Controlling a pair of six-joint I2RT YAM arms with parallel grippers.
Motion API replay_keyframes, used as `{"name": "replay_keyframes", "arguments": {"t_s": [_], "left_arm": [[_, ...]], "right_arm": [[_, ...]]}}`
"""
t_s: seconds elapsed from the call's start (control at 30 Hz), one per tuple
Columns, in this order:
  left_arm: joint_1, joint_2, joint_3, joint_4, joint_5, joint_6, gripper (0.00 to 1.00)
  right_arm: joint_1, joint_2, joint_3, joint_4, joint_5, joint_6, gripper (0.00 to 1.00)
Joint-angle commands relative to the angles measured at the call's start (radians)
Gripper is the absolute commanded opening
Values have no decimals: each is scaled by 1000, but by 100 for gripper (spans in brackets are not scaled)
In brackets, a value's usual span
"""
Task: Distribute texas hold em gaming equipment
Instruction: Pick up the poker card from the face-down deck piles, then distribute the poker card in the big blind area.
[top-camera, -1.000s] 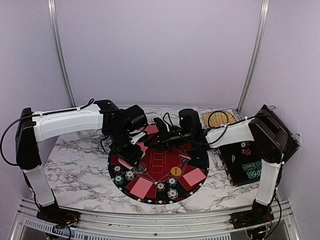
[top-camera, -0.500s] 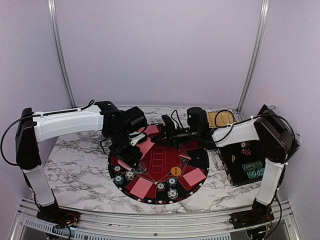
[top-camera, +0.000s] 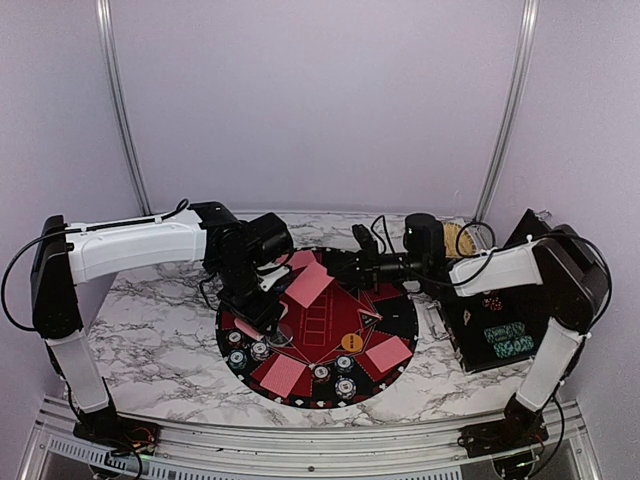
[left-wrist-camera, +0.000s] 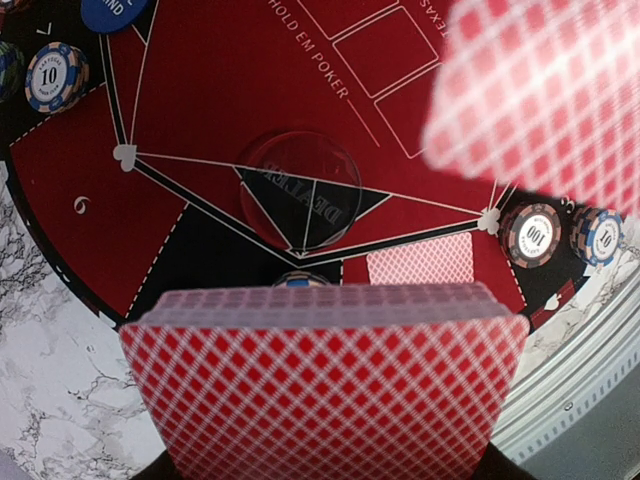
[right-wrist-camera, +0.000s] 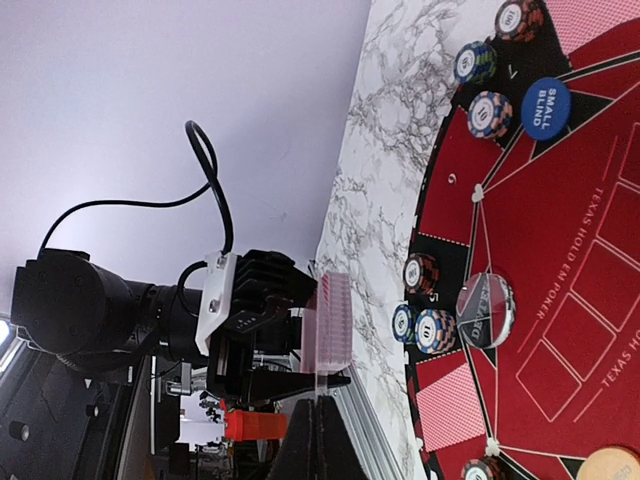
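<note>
Card (top-camera: 310, 285) back-up, long axis diagonal, pinched by right fingers (top-camera: 348, 268).

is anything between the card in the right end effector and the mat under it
Nothing visible. The card hangs over bare mat; the deck and the dealer button are off to its side.

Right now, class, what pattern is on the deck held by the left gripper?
The deck: red with white diamond lattice; best in left wrist view.

The deck (left-wrist-camera: 330, 400) shows red-white lattice; blurred card (left-wrist-camera: 540, 90) seemingly likewise.
</note>
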Motion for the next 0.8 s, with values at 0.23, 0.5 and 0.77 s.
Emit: {"name": "replay_keyframes", "arguments": {"t_s": [0.23, 0.5, 0.77], "left_arm": [[8, 3, 13, -3, 9, 5, 36], [8, 16, 29, -3, 17, 12, 36], [7, 13, 25, -5, 18, 12, 36]], "right_arm": [[-129, -206, -243, -39, 0, -61, 0], [-236, -410, -476, -223, 23, -184, 0], [-272, -504, -579, -391, 60, -302, 0]]}}
